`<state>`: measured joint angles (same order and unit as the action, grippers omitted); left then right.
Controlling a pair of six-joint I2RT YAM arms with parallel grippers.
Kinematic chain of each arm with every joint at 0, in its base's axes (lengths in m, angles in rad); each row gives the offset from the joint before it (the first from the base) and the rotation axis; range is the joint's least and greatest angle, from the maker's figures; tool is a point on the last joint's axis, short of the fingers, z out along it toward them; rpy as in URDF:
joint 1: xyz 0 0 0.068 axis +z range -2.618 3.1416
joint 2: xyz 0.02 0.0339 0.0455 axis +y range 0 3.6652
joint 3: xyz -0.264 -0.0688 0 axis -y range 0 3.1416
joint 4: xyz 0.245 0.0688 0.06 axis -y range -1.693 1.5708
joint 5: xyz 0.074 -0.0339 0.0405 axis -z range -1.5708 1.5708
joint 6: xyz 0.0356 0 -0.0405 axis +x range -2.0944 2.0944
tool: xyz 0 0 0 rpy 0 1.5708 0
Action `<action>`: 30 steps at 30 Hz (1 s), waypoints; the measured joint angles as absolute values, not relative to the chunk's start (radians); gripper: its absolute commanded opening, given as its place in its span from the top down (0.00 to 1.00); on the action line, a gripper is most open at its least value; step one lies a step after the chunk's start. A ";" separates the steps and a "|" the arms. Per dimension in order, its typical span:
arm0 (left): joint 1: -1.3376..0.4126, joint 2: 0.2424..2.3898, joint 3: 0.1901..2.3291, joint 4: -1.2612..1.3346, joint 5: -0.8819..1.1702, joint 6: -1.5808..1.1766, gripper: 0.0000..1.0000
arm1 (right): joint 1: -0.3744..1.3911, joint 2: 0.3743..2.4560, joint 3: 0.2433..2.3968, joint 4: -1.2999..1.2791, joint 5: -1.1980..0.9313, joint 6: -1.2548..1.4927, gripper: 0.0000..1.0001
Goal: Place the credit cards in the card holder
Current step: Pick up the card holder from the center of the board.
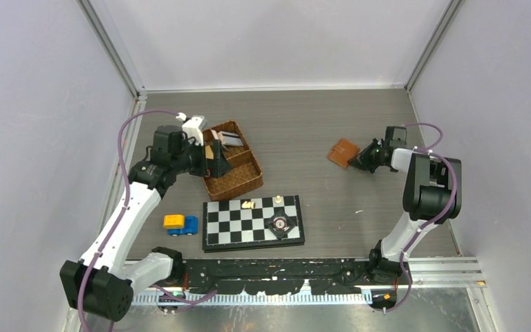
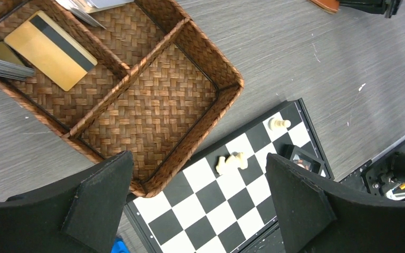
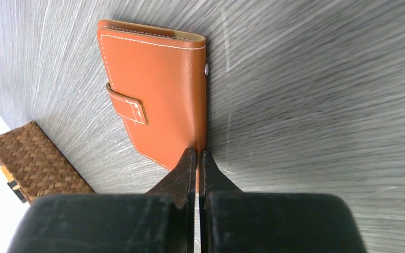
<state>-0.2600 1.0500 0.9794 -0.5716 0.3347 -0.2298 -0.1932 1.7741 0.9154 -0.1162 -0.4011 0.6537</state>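
Note:
The card holder (image 1: 343, 152) is a closed tan-brown leather wallet (image 3: 158, 89) with a snap strap, lying flat on the table at the right. My right gripper (image 3: 196, 155) is shut, its tips pinched on the wallet's near right corner (image 1: 357, 160). The credit cards lie in the wicker basket (image 1: 245, 181): pale grey ones (image 1: 231, 138) at the back, a grey stack (image 2: 2, 66) and a gold card with a black stripe (image 2: 50, 50). My left gripper (image 2: 200, 205) hangs open above the basket's left side, holding nothing.
A chessboard (image 1: 252, 221) lies in front of the basket, with pale chess pieces (image 2: 231, 162) and a small black box (image 1: 278, 225) on it. A blue and yellow toy (image 1: 180, 224) sits left of the board. Walls enclose the table.

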 measured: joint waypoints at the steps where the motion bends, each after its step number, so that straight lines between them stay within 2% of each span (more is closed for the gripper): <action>1: -0.261 1.054 0.979 -0.571 0.341 -0.232 0.00 | -0.188 1.774 0.913 -0.112 -0.410 0.654 1.00; 9: -0.302 1.069 0.979 -0.503 0.396 -0.321 0.00 | -0.033 1.707 0.845 -0.065 -0.486 0.714 1.00; 16: -0.449 1.110 0.950 -0.305 0.421 -0.478 0.00 | 0.115 1.571 0.751 0.121 -0.541 0.857 1.00; 22: -0.525 1.224 0.913 -0.160 0.449 -0.612 0.00 | 0.150 1.478 0.690 0.296 -0.566 0.955 0.99; 30: -0.529 1.245 0.894 0.012 0.477 -0.753 0.00 | 0.186 1.366 0.637 0.540 -0.656 1.028 0.99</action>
<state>-0.5293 1.2446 0.8936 0.0124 0.4770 -0.7532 0.1856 1.3659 0.6373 0.5404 -0.6559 1.0283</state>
